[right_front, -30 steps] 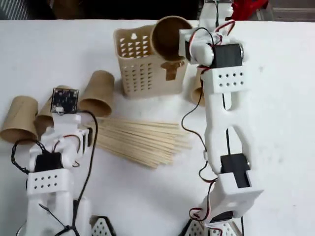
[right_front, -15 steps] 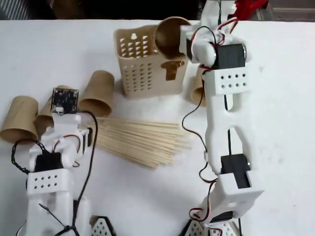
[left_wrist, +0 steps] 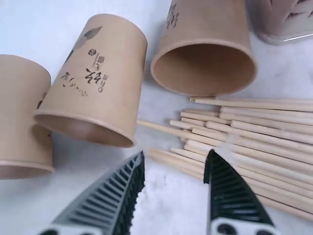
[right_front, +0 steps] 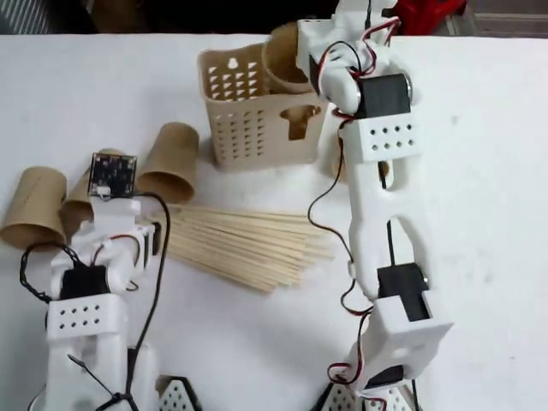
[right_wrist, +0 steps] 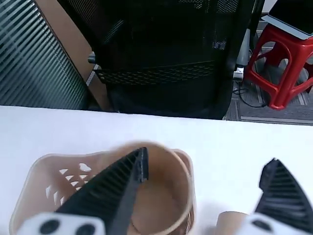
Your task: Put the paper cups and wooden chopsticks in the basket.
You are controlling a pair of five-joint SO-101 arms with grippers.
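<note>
Your white table (right_front: 497, 171) has the basket (right_front: 248, 111) at upper middle, with one paper cup (right_front: 282, 64) sitting in its right end. The chopsticks (right_front: 248, 240) are fanned out mid-frame, and three more cups (right_front: 171, 158) lie on their sides at left. Your right gripper (right_wrist: 208, 164) is spread wide over the basket. Your left gripper (left_wrist: 176, 156) is parted too, over the stick ends.

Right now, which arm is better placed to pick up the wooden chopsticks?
Left. The left gripper, open, hovers at the ends of the chopsticks, beside the lying cups. The right gripper is over the basket, farther away.
</note>
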